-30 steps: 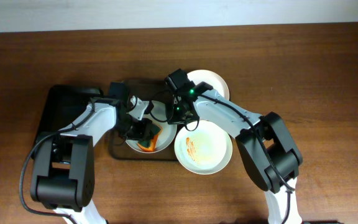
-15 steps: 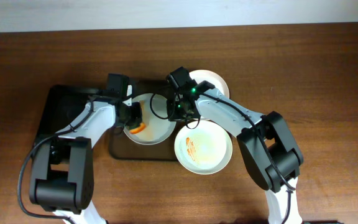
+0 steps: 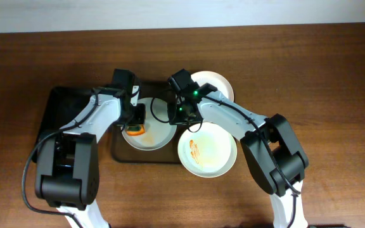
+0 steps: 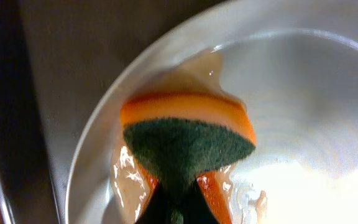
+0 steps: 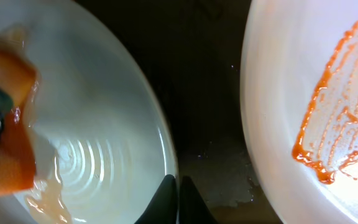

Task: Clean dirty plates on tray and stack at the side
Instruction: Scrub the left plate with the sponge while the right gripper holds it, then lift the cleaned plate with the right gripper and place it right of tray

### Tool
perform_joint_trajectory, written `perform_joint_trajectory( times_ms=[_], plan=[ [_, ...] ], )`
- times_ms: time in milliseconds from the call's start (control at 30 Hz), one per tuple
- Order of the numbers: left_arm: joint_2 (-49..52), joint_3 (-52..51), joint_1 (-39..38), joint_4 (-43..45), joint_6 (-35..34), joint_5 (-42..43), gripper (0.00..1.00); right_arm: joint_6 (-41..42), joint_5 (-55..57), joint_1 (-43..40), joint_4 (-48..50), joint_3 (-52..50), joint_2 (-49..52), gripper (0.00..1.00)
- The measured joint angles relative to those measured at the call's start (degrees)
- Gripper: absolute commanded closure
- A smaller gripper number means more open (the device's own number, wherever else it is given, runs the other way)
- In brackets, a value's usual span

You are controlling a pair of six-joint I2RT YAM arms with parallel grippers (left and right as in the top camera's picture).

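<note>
A white plate (image 3: 157,133) lies on the smoky brown-grey tray (image 3: 120,155). My left gripper (image 3: 135,120) is shut on an orange and green sponge (image 3: 134,131) and presses it onto the plate's left side. In the left wrist view the sponge (image 4: 188,140) sits in wet orange smear on the plate (image 4: 303,93). My right gripper (image 3: 180,117) is shut on that plate's right rim (image 5: 166,155), fingers (image 5: 178,199) together. A second plate (image 3: 208,150) with an orange-red sauce smear (image 5: 328,118) lies at the tray's front right. A third plate (image 3: 215,85) lies behind.
A glossy black tray (image 3: 56,114) lies at the left under my left arm. The brown wooden table (image 3: 334,95) extends to the right and front. A pale wall edge runs along the back.
My left gripper has carried the sponge from the plate's front middle up to its left side. My right gripper has stayed on the rim.
</note>
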Motion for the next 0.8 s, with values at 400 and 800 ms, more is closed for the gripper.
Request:
perform_joint_trajectory(
  times_ms=[400, 800],
  plan=[
    [1.46, 0.26, -0.50, 2.86, -12.63, 8.92, 1.00, 1.53, -6.69, 0.48, 0.46, 0.28, 1.66, 0.96],
    [2.86, 29.83, 3.50, -21.57, -7.04, -1.57, 1.00, 1.36, -9.81, 1.40, -1.09, 0.28, 2.84, 0.91]
  ],
)
